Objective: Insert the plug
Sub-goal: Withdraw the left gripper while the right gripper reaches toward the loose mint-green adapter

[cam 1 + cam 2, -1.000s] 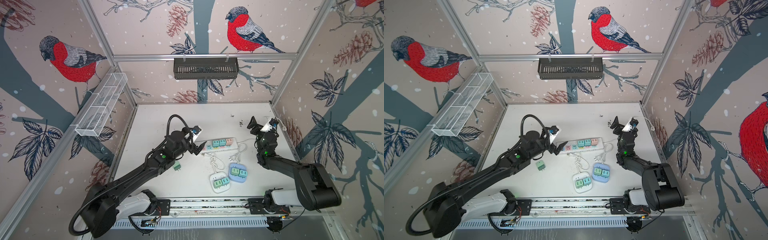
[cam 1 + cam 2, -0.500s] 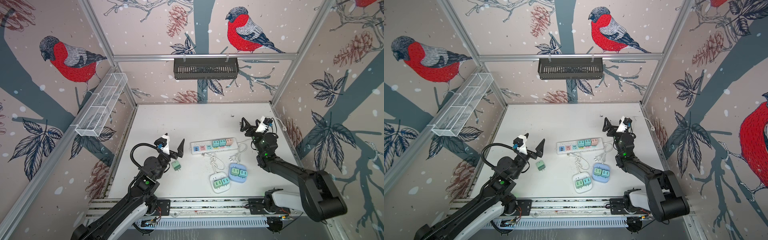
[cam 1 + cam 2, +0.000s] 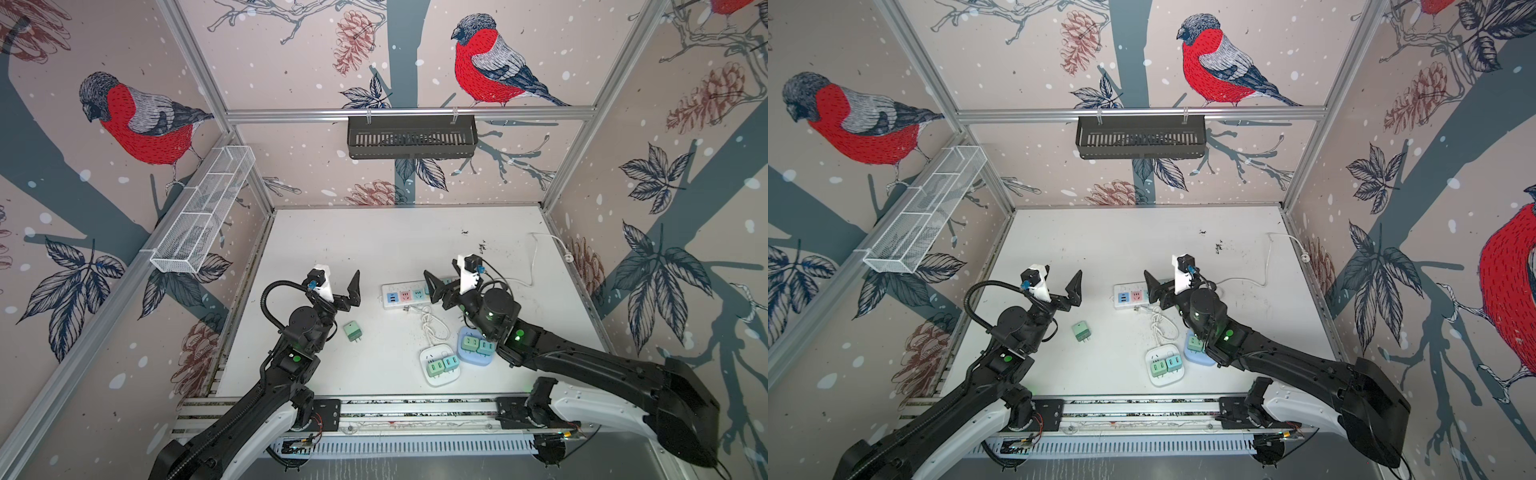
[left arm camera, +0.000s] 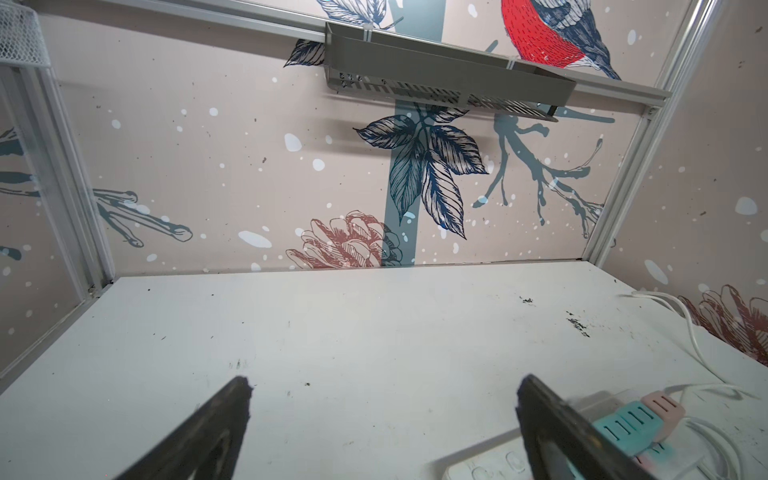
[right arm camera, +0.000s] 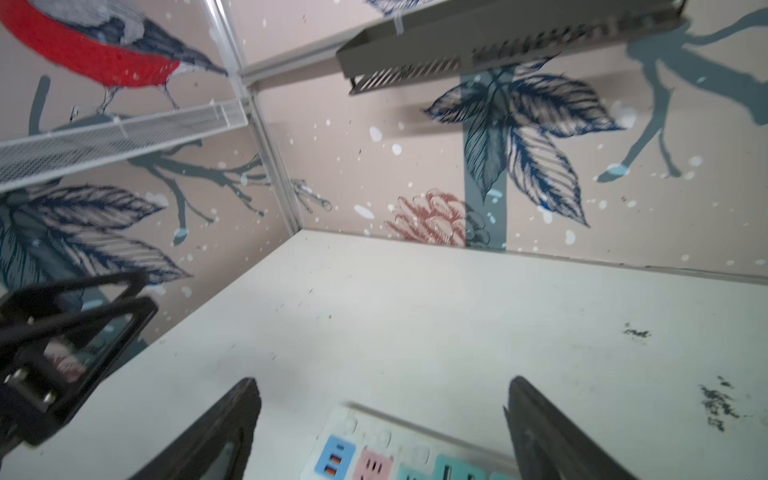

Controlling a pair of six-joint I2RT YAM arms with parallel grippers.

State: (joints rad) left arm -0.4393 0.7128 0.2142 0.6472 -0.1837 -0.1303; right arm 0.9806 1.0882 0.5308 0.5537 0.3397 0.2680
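Overhead, in both top views, the left gripper hovers above the table, fingers spread wide with nothing between them. The plug, a small green block, lies loose on the table just behind those fingers, on the arm's side, with its prongs pointing away from them. It touches neither finger. Beyond the finger nearer the middle, close but apart, lies the strip, its blue, pink and teal sockets showing. The right gripper hangs over the strip's other part, fingers likewise wide and gripping nothing; whether they touch the strip I cannot tell. Behind the right fingers a cord loops back to a white cube and a blue cube, each with small green blocks seated in it.

From the left wrist, the two fingers stand far apart over the table, holding nothing. The strip lies outside the gap, partly behind one finger, with teal and pink blocks on it.

From the right wrist, the fingers are also wide open and empty. The strip has its end on the table in the gap between them, blue, pink and teal sockets facing up. Beyond one finger, well apart and blurred, shows the left gripper.
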